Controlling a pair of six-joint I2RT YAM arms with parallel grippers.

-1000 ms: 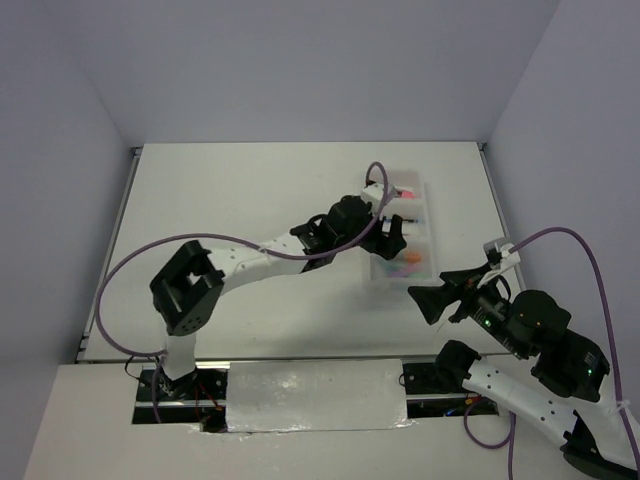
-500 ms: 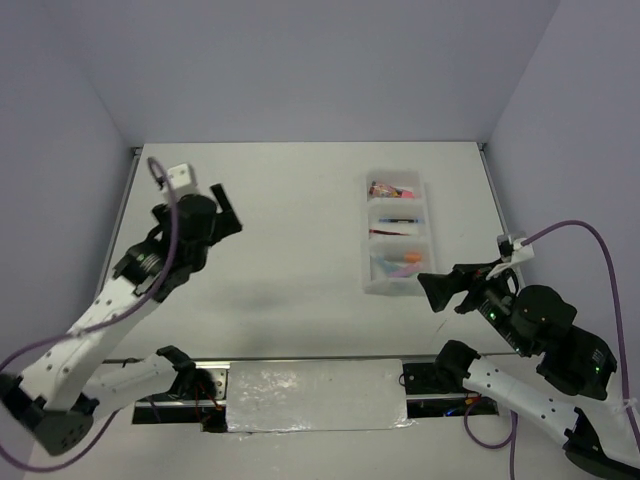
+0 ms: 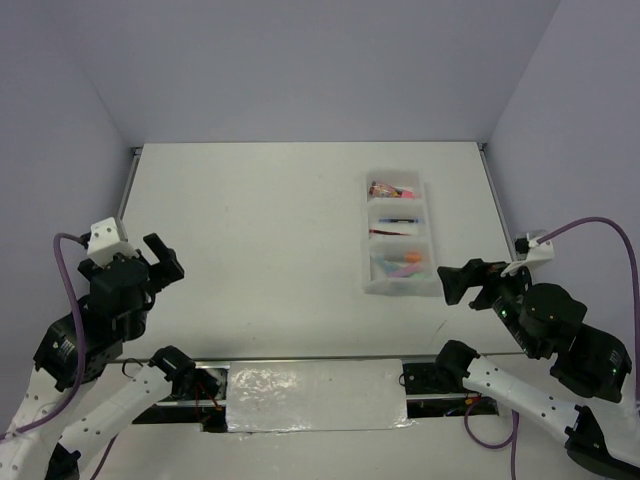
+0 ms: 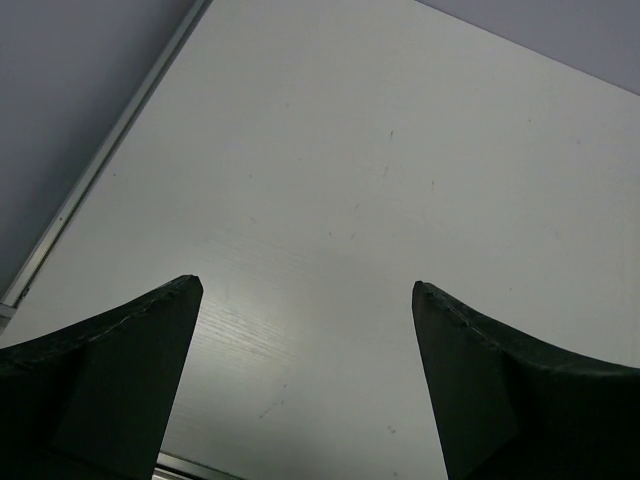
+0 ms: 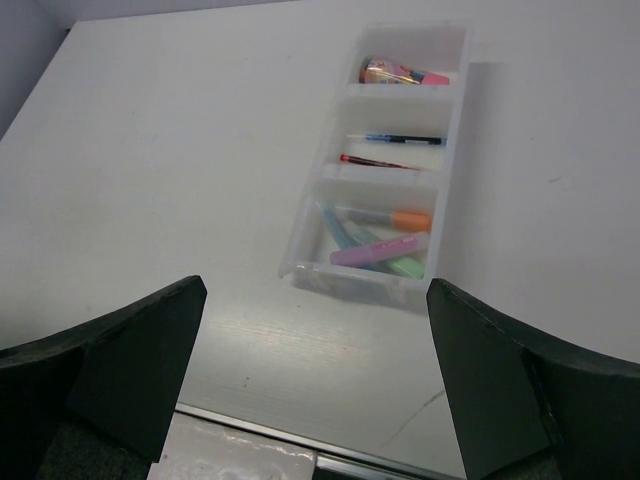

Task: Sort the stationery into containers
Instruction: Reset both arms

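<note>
The translucent white tray (image 3: 366, 250) lies right of centre, its three compartments in a row; it also shows in the right wrist view (image 5: 308, 212). The far compartment holds a stubby pink-red tube (image 5: 400, 73). The middle one holds a thin blue pen (image 5: 400, 139) and a thin dark red pen (image 5: 373, 161). The near one holds pink (image 5: 378, 251), orange (image 5: 395, 218), blue (image 5: 333, 226) and mint-green (image 5: 407, 267) highlighters. My left gripper (image 3: 166, 262) (image 4: 306, 285) is open and empty over bare table at the near left. My right gripper (image 3: 452, 283) (image 5: 314, 288) is open and empty, just near-right of the tray.
The white table (image 3: 260, 220) has a metal rail along its left edge (image 4: 100, 170) and grey walls around it. A silver-taped strip (image 3: 315, 395) runs along the near edge between the arm bases.
My left arm has swung away from over the tray, across the table, back to the near left corner. My right gripper has drawn back a little to the right.
</note>
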